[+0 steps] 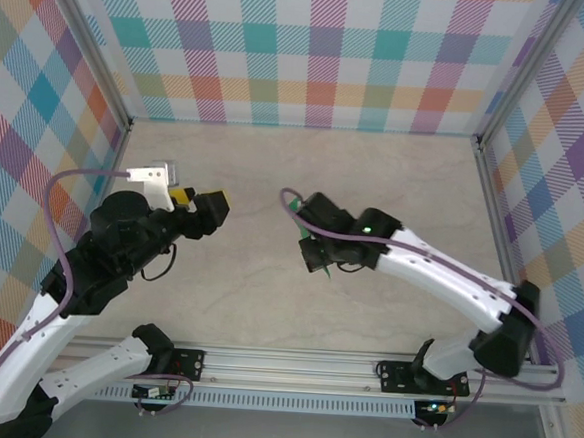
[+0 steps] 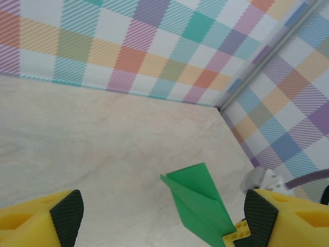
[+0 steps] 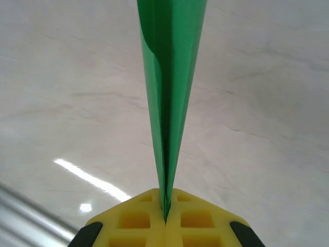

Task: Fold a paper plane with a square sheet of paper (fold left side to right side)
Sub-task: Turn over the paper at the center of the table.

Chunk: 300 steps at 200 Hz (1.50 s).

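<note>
Thin, light and easily crumpled, the paper plane (image 3: 169, 77) juts forward from the right gripper (image 3: 165, 211), whose jaws are clamped on its folded keel, while the left gripper (image 2: 163, 217) nearby gapes wide and empty; a second hold likely belongs on that stiffer keel.

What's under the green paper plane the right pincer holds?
Bare beige marbled tabletop shows either side of the folded green paper plane; the strip directly beneath it is covered.

No text, label, brand, number or sign legible anywhere. Green paper (image 3: 169, 103) plain, unprinted. Checked walls (image 1: 324, 51) carry pattern only, no lettering.
</note>
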Motion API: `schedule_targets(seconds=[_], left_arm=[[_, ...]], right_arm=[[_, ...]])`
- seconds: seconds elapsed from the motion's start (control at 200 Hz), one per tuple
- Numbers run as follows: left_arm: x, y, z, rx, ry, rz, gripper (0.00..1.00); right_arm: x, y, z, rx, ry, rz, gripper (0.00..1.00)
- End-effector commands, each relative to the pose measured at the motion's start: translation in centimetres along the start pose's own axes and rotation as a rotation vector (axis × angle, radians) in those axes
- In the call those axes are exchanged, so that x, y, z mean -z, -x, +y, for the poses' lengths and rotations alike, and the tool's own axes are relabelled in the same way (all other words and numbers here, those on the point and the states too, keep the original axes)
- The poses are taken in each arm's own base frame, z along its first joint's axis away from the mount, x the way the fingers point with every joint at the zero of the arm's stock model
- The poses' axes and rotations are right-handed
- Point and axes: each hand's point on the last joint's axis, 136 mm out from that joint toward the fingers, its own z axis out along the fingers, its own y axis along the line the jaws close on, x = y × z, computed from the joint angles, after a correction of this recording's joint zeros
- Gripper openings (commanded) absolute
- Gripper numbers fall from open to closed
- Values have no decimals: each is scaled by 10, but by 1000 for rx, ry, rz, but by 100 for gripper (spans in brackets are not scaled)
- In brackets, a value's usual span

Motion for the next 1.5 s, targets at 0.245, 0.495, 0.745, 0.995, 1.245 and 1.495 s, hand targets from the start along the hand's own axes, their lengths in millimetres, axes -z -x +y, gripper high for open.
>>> schedule_targets(seconds=[0.245,0.495,0.745,0.995,1.245,1.495], left_arm=[[28,8,42,5,176,-110,87],[28,8,42,10,174,-111,88],[21,6,39,13,163,-96,88],[16,3,37,3,160,-78,89],[3,-12,40,17,180,-17,93],[-32,-62,46,111,180,127,97]], right_arm=[[-23,-5,-46,423,-830,241,0],[-95,-25,-5,597,-873,348,2],[-131,-52,23,600,-734,432,18],[-139,-79,83,503,-347,472,62],[-83,-68,101,349,-74,329,100],[-43,-61,41,107,4,164,100]])
